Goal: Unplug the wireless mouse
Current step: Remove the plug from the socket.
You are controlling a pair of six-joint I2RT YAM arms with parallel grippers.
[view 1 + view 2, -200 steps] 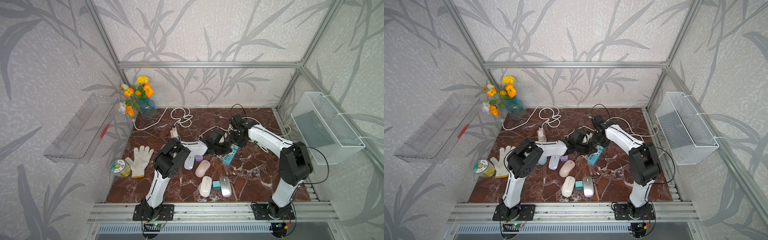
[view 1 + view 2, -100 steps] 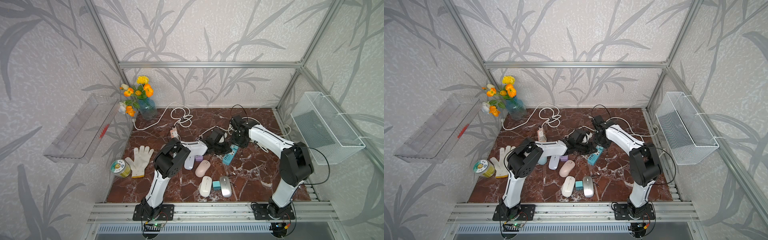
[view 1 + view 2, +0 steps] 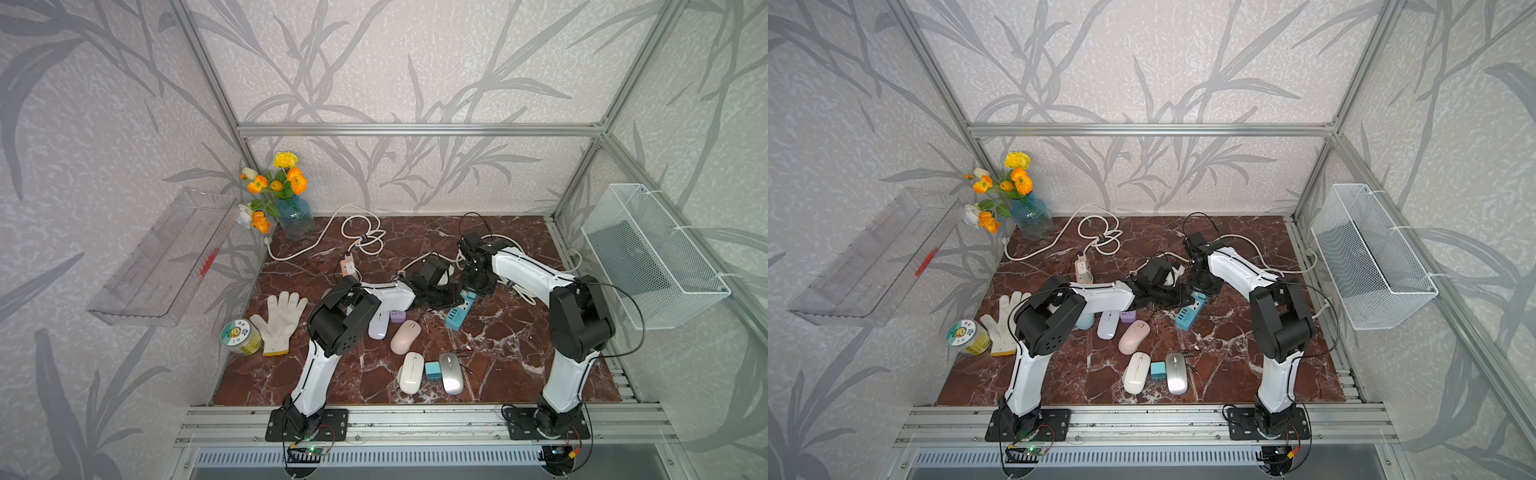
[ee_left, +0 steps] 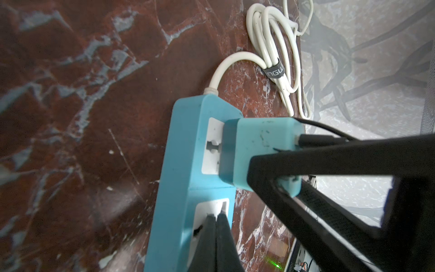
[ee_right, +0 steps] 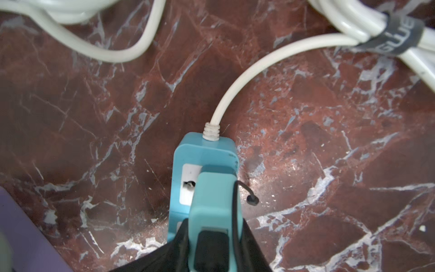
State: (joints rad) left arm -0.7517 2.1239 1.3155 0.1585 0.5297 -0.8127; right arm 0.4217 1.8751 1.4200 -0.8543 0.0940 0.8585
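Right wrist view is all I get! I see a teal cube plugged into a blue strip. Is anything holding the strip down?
Observer: Yes. The left arm's shut fingers rest on the blue plastic power strip, at the socket next to the teal plastic charger cube.
Operator: Where's a mouse?
Observer: A silver oval mouse lies near the red marble table's front edge, beside another small teal cube.
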